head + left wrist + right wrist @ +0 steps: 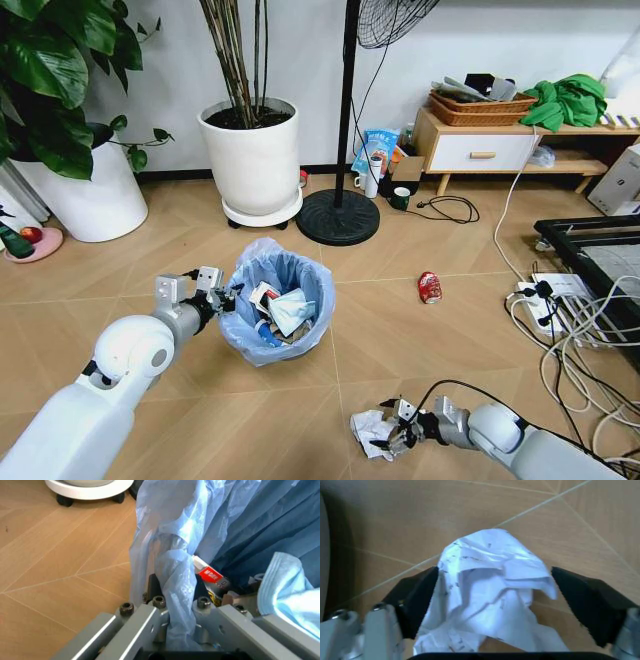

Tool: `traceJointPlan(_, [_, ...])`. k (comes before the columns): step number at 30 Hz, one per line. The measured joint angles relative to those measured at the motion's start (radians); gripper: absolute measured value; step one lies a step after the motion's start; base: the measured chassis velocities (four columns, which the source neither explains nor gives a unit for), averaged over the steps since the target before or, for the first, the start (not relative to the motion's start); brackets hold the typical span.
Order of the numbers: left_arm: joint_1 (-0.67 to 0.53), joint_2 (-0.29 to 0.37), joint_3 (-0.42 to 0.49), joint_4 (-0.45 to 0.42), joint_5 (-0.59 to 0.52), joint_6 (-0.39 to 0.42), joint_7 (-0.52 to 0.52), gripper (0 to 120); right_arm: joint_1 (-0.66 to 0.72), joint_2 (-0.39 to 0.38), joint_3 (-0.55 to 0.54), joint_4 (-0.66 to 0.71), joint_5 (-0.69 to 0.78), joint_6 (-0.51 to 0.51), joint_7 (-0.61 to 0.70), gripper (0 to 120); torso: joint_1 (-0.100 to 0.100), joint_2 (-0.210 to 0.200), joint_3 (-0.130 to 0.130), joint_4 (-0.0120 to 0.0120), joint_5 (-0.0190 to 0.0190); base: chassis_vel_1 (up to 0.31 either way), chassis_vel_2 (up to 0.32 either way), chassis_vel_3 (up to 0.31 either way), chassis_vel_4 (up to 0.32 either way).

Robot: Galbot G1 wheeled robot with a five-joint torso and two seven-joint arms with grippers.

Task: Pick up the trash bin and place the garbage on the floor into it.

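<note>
White crumpled paper (pixel 492 592) sits on the floor (pixel 400 330) between the two dark pads of the right pincer (pixel 392 432), which is spread wide: one pad touches or nearly touches the wad's flank on one side, while the other pad stands a little apart from it, so nothing is gripped yet. To do this step well, I judge that the pincer should settle low enough for the pads to bracket the thick middle of the wad rather than its loose upper fold, shift slightly so the paper is centred, then close gently, since crushed paper gives way and may slip out if pinched by an edge. The pads should stay just clear of the floor to avoid scraping. In the head view the wad lies low and to the robot's right, near the trash bin (pixel 277 300) but apart from it. The left pincer (pixel 212 296) is clamped on the bin's rim and its light-blue bag (pixel 175 603) at the bin's left side, one finger outside and one inside the rim. Several discarded bits already lie inside, among them a pale blue face mask (pixel 292 310). A crushed red can (pixel 429 287) is on the floor farther off, to the bin's right.
</note>
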Motion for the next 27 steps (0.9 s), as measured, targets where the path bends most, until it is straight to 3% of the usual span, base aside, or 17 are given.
traceJointPlan(10, [-0.002,0.001,0.001,0.003,0.001,0.0,0.004,0,0.006,0.023,-0.018,-0.023,-0.015,0.0,0.002,59,0.0,0.0,0.0,0.0,-0.0002,0.0,0.0,0.0,0.0])
traceJointPlan(20, [-0.01,-0.002,0.001,0.009,0.002,0.0,0.008,0,0.002,0.033,-0.007,-0.037,-0.038,0.012,0.017,15,0.0,0.0,0.0,0.0,-0.0001,0.0,0.0,0.0,0.0])
traceJointPlan(27, [-0.008,-0.002,0.0,0.009,0.004,0.0,0.012,0,-0.009,0.033,0.018,-0.03,-0.032,0.013,0.027,0,0.0,0.0,0.0,0.0,-0.0001,0.0,0.0,0.0,0.0])
